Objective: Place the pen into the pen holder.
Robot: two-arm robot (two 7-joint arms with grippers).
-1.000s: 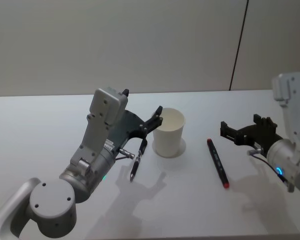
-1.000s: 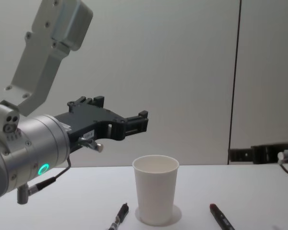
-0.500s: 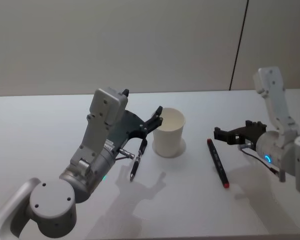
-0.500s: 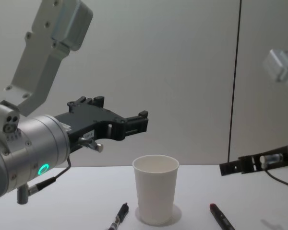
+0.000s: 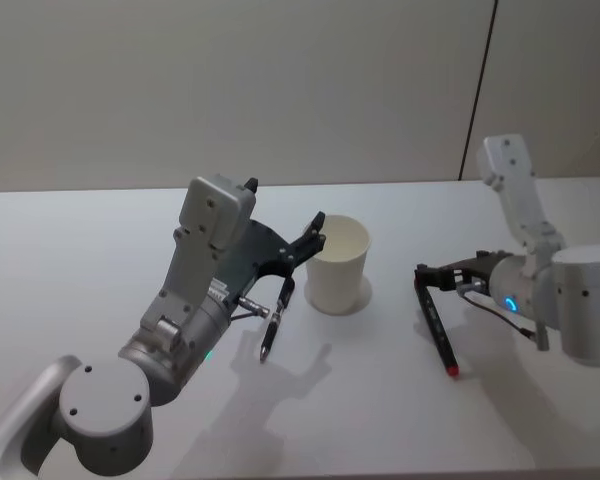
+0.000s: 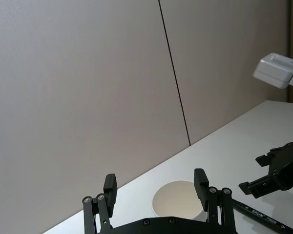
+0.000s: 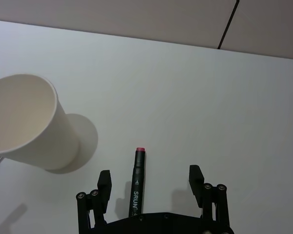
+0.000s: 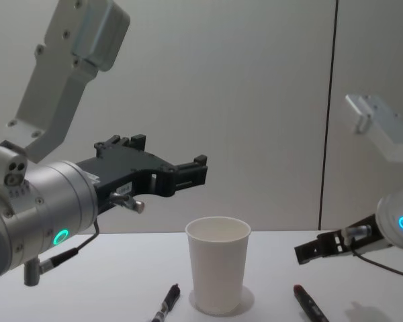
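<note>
**Right gripper lined up over the pen, grasp not yet made**

The step in hand looks like the approach to the pick. The right gripper (image 7: 150,176) hangs over the pen (image 7: 136,187) with its jaws wide apart. The pen lies on the table (image 5: 100,230) between them, closer to one jaw than to the other and running roughly along the line of the fingers. The pen holder (image 7: 31,124) stands upright ahead of these jaws and off to one side, well apart from the pen.

I judge that the next move calls for a descent until the fingers sit on both sides of the pen, and then a closing. After that come a lift and a carry to the holder's open mouth.

The left gripper (image 6: 155,181) hovers with its jaws also apart and holding nothing. The holder's rim shows just beyond the gap between them. A black pen (image 5: 275,320) lies below this gripper.

The right wrist view shows how the pen sits within the gap. The chest view shows something else: the right gripper is clearly above the table, apart from the pen. The head view gives the layout, with one pen on each side of the holder.
</note>
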